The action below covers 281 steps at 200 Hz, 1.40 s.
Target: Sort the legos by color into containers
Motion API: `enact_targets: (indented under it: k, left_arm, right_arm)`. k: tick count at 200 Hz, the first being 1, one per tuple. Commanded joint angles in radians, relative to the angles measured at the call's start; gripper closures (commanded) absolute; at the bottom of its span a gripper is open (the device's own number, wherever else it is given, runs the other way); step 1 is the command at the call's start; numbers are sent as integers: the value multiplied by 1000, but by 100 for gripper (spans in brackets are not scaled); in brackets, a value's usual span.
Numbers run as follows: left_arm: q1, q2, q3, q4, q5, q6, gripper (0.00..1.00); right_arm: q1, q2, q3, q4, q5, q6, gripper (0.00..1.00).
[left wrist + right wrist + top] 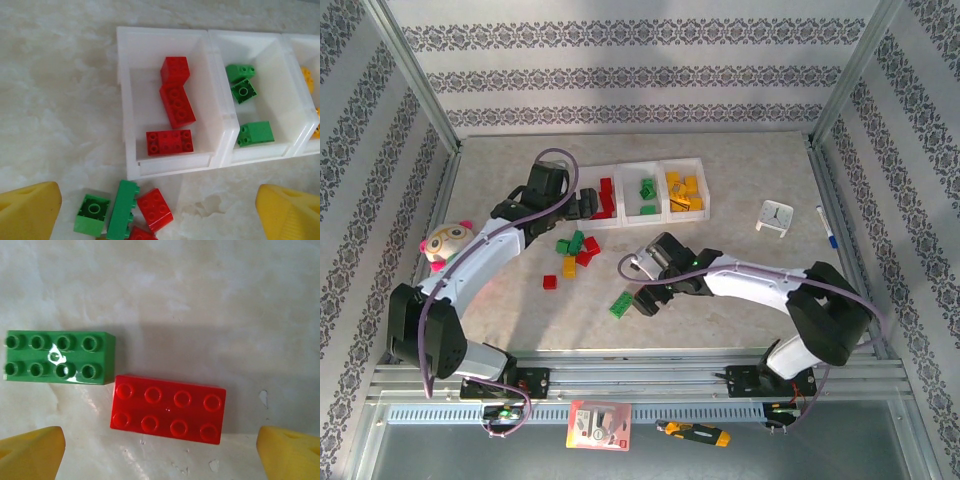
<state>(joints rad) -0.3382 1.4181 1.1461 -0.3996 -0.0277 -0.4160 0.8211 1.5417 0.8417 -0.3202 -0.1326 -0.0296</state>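
Right gripper (160,452) hangs spread wide, empty; a red eight-stud plastic brick (167,409) lies at its 12 o'clock, a green eight-stud brick (59,357) at 10. Both likely light, rigid, slick: pinch flat side walls, not studs. Left gripper (160,210), also spread and empty, faces the joined white translucent bins (172,165) at 12 o'clock

Pale marbled table (740,250). Three joined white bins (661,188) at back centre. Loose bricks (576,250) clustered in front; lone red brick (550,281) nearer. Green brick (60,357) just beside red brick (168,409). Clock (777,216) and pen (827,227) on the right; toy (445,243) at left edge.
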Motion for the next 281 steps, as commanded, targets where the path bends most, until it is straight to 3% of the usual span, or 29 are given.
enact_targets:
  k: [1, 83, 138, 209, 281]
  left_arm:
    - [12, -22, -16, -13, -11, -20, 1]
    - [15, -11, -17, -8, -4, -11, 1]
    - [15, -24, -32, -8, -7, -7, 1]
    - [16, -82, -96, -13, -42, -36, 1]
    - [28, -208, -208, -75, -118, -82, 1]
  right_arm:
    - [14, 41, 29, 10, 38, 23, 2]
    - [50, 165, 100, -5, 115, 60, 4]
    - [47, 124, 102, -18, 132, 87, 34]
    - [-26, 13, 193, 32, 65, 104, 32]
    - [-130, 330, 621, 174, 26, 77, 33]
